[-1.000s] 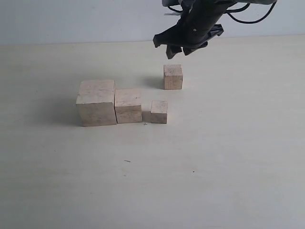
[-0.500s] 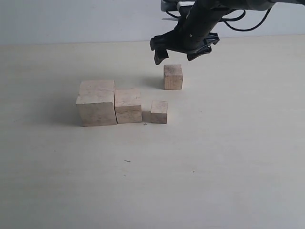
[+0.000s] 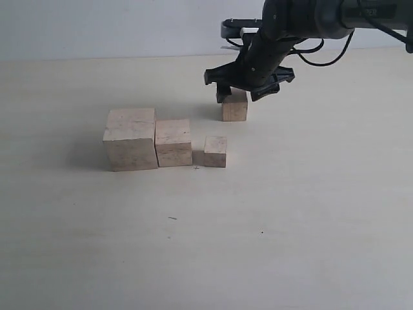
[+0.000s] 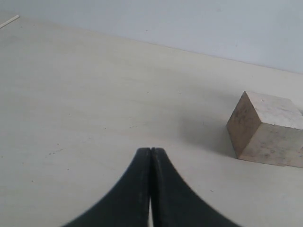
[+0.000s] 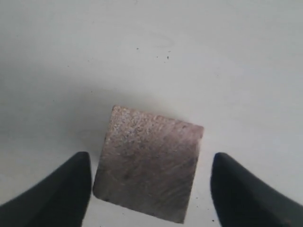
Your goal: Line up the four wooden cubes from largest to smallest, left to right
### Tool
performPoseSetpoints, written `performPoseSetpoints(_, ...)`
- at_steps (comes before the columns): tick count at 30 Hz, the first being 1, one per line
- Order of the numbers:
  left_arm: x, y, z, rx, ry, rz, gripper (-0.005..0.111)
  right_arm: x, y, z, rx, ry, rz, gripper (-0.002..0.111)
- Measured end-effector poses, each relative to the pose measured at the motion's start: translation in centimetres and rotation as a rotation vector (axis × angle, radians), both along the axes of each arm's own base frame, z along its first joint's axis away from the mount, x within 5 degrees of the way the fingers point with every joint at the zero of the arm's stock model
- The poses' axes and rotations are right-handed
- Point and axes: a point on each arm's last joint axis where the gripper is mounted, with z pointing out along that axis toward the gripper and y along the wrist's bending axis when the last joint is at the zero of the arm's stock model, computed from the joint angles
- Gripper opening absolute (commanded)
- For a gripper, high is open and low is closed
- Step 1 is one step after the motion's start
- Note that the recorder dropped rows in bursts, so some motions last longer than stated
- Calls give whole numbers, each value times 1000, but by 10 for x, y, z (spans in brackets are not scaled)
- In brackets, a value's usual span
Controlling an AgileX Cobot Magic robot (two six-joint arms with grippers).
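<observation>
the right hand [image 3: 242, 95] hangs open straight over the pale beige, speckled raw-wood third-size cube [image 3: 235, 108], one dark finger [image 5: 61, 189] on each side of it. in the right wrist view a strip of bare pale tabletop [image 3: 310, 213] shows between the wood and either finger, so nothing is gripped yet. the cube sits on the tabletop, directly beneath the hand and centred between the fingers, which is the relation the coming close depends on. a cube has no long axis to match, but its side faces are turned slightly off square to the fingers, so it will probably twist a little as they meet it. the other three pale speckled wooden cubes lie well clear of this hand in a row: the largest cube [image 3: 131, 139] touching the second cube [image 3: 173, 143], then a narrow gap, then the smallest cube [image 3: 215, 151]. that gap looks too tight for the cube under the hand. the left hand [image 4: 150, 150] is pressed closed on nothing, with one pale wooden cube [image 4: 267, 130] ahead of it; which one i cannot tell. it does not show in the exterior view, so the right hand is clearly the nearer.
</observation>
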Motion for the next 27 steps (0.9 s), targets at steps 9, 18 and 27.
performPoseSetpoints(9, 0, 0, 0, 0, 0, 0, 0, -3, -1, -1, -29, 23, 61, 0)
performPoseSetpoints(18, 0, 0, 0, 0, 0, 0, 0, -30, 13, 2, 34, 46, 772, 0)
performPoseSetpoints(27, 0, 0, 0, 0, 0, 0, 0, -45, 3, 2, -39, 73, 1207, 0)
